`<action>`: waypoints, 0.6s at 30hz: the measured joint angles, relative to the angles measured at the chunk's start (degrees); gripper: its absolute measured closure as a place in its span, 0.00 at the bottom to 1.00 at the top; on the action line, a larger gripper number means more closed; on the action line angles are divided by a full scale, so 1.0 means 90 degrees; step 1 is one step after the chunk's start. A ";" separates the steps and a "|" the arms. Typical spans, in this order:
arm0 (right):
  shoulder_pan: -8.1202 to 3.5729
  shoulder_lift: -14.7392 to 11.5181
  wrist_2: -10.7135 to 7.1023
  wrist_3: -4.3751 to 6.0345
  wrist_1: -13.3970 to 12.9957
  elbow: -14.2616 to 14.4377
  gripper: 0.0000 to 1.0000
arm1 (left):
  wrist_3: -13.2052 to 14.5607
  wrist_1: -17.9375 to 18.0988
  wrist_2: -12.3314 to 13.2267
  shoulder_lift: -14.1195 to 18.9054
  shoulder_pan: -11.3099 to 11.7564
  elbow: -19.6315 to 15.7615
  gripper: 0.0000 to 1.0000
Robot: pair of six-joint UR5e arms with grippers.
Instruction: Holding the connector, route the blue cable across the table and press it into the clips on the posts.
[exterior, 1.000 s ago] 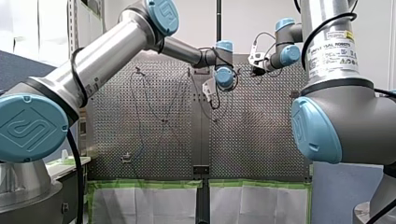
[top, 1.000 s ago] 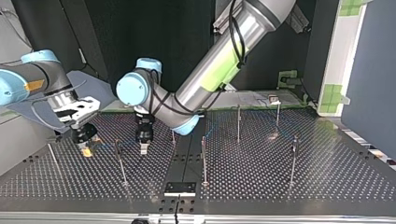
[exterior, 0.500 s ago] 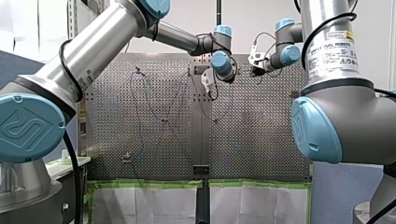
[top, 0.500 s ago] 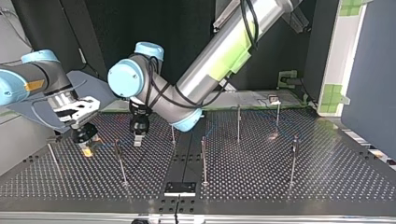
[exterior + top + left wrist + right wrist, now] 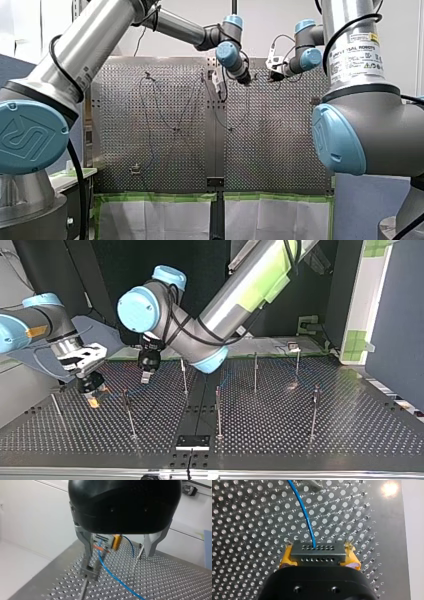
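Where the connector [image 5: 317, 555] sits: clamped between the yellow pads [image 5: 285, 558] of my right gripper [image 5: 318, 552], whose fingers are closed tight on it, at the left of the top view.
Route of the blue cable [image 5: 304, 512]: out of the connector's face, ahead of those fingers, over the perforated worktop [image 5: 249, 517].
State of my left gripper [image 5: 118, 555]: metal fingers [image 5: 152, 542] spread wide, holding nothing; upper left of the top view, above the worktop.
Posts [image 5: 218, 412]: upright, scattered over the worktop; the cable passes just beside one.
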 joint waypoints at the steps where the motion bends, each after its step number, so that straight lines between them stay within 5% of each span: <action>1: 0.0000 0.0000 0.0000 0.0001 0.0000 0.0000 1.00 | 0.0011 0.0039 0.0003 0.0047 0.0003 -0.0049 0.00; 18: 0.0022 0.0007 0.0000 0.0000 -0.0006 0.0003 1.00 | 0.0434 0.1020 -0.0815 0.1044 0.0107 -0.1045 0.00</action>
